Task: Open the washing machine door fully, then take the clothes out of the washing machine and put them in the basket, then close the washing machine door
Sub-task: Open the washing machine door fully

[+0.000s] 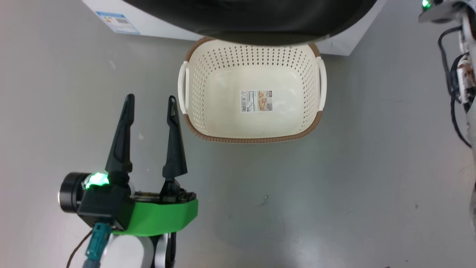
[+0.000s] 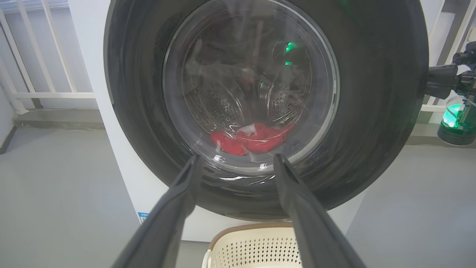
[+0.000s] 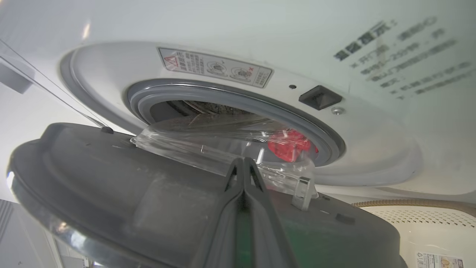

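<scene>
1. Left gripper (image 1: 150,97), fingers spread wide and empty, hovers over the grey floor (image 1: 334,186) beside a cream perforated plastic basket (image 1: 253,140).
2. Right gripper (image 3: 243,160), fingers pressed together, sits behind the ajar round black-ringed glass door (image 3: 111,178).
3. Bright red clothes (image 2: 253,139) lie inside the white washing machine (image 3: 390,149).

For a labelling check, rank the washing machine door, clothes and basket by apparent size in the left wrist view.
1. washing machine door, clearly largest.
2-3. clothes and basket look alike; the basket is cropped, so no ranking.

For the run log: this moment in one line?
door: partly open | clothes: inside washing machine | basket: no clothes | left tool: open | right tool: shut
</scene>
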### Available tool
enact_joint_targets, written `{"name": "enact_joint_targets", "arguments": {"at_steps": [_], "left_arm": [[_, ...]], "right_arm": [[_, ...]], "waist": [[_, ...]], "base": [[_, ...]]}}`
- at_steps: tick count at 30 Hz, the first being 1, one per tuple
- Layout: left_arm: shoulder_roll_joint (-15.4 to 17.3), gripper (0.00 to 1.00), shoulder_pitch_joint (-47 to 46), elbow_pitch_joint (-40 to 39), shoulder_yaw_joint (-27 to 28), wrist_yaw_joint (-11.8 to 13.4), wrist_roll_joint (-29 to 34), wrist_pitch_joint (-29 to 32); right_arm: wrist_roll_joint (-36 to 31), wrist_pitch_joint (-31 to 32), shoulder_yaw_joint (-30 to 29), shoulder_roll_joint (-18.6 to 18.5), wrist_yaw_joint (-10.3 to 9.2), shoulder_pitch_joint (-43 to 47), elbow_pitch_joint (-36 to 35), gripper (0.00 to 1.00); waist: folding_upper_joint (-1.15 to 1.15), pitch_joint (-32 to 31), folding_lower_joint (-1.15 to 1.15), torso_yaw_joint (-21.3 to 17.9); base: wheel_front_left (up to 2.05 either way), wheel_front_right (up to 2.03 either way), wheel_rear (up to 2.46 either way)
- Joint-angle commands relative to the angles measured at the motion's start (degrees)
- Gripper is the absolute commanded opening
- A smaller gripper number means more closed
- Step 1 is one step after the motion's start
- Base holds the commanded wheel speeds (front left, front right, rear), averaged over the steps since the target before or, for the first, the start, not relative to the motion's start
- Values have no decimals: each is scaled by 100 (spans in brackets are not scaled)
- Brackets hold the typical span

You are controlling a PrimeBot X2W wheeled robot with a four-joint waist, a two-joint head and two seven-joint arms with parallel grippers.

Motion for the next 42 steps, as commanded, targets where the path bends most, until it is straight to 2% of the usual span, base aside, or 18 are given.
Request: {"name": "enact_joint_targets", "arguments": {"at_steps": [1,16,42], "left_arm": [[70,100,107,-105,213,-6,52,-28],[83,100,281,102,299,-108,67,-28],[249,100,920,499,313,-137,-204,222]], "right_arm": [[-41,77,126,231,45,109,-221,0],[-35,218,222,371,45,929,-429,0],[287,355,481,671,45,2644,-850,0]], "waist": [[0,-92,0,-47],[0,-744,0,-160],[0,-2228,0,113]], "base": [[0,0,0],[0,0,0],[0,0,0]]}}
